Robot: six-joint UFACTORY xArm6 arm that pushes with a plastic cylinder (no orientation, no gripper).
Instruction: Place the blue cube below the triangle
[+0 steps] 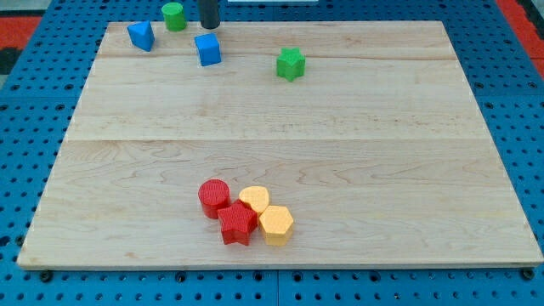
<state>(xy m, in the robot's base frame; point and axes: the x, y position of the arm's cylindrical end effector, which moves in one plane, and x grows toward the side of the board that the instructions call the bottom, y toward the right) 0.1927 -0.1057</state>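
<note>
Tool tip (208, 26) sits just behind blue cube (207, 49); contact seemingly absent.

Cube (207, 49) right of triangle (141, 36), just in front of my tip (209, 26)

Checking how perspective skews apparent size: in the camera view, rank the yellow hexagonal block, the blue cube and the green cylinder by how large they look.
1. Yellow hexagonal block, nearest the camera.
2. Blue cube.
3. Green cylinder, farthest away.
</note>
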